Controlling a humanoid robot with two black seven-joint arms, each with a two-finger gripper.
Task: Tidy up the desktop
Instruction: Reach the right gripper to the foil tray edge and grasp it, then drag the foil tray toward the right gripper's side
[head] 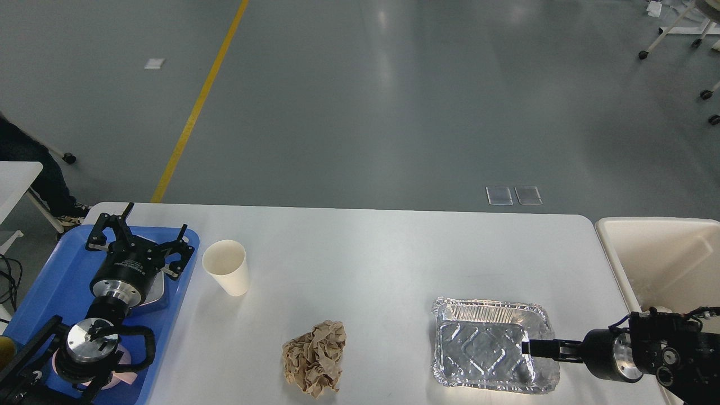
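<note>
The desktop [365, 253] is a large white-grey tabletop. On it stand a white paper cup [226, 274] at the left, a crumpled brown paper ball [315, 364] near the front middle, and an empty foil container [484, 343] at the front right. My left gripper [147, 228] is open above the blue tray [62, 275], with nothing between its fingers. My right gripper [529, 347] reaches in from the right, its tip over the right part of the foil container. It is seen side-on as one dark bar, so its fingers cannot be told apart.
A cream bin [658, 259] stands off the table's right edge. A small metal dish [156, 293] lies on the blue tray under my left wrist. Another white table [17, 180] and a seated person's legs are at the far left.
</note>
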